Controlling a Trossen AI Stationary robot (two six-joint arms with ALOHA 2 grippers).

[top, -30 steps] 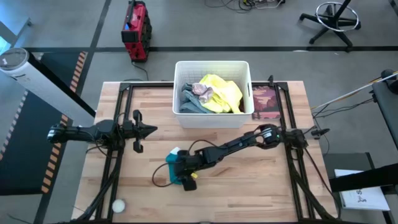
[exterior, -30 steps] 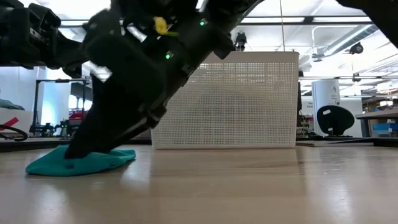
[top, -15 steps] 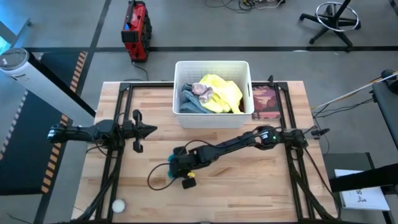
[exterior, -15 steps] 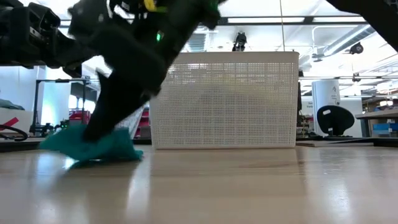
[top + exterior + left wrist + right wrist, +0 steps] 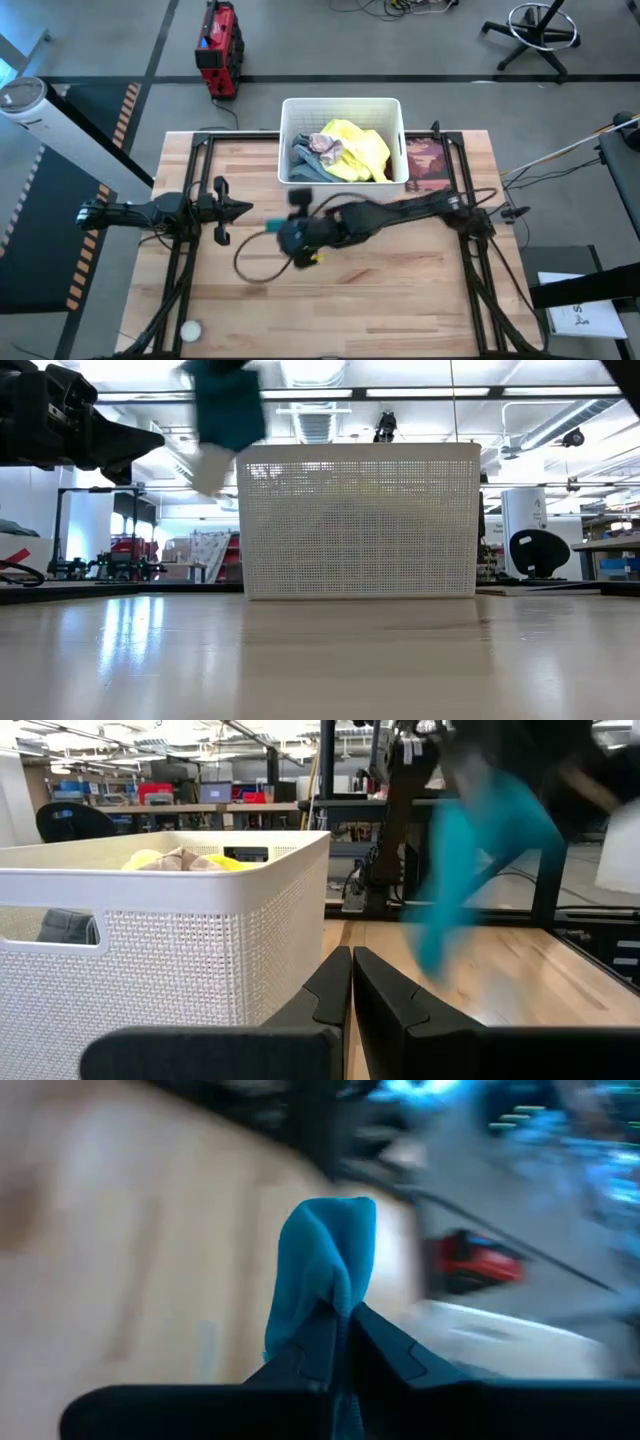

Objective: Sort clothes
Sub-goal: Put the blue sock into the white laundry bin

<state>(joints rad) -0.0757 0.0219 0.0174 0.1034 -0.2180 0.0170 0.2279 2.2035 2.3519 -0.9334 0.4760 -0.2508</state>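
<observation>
A teal garment (image 5: pixel 322 1260) is pinched in my right gripper (image 5: pixel 340 1328), high above the wooden table just in front of the white basket (image 5: pixel 343 190). The low view shows the teal garment (image 5: pixel 228 405) up at the basket's top edge. In the left wrist view it (image 5: pixel 468 860) hangs blurred above the boards. Yellow (image 5: pixel 358 150), blue-grey (image 5: pixel 305 160) and pale patterned (image 5: pixel 325 144) clothes lie in the basket. My left gripper (image 5: pixel 246 208) waits shut at the table's left. My right gripper pinches a bunched fold of the teal garment (image 5: pixel 330 1295) between its two fingertips, coming at it slanting downward from the table's right. The garment is lifted clear of the table, and its loose part (image 5: pixel 440 935) hangs slack below the fingers.
A pink-brown camouflage piece (image 5: pixel 425 163) lies flat to the right of the basket. A small white ball (image 5: pixel 188 329) sits near the table's front left corner. Bare boards stretch in front of the basket.
My right gripper has taken hold of the teal garment that lay on the table and has risen fast with it, drifting toward the basket and tipping less steeply. The garment, flat on the boards before, now hangs clear of the table.
</observation>
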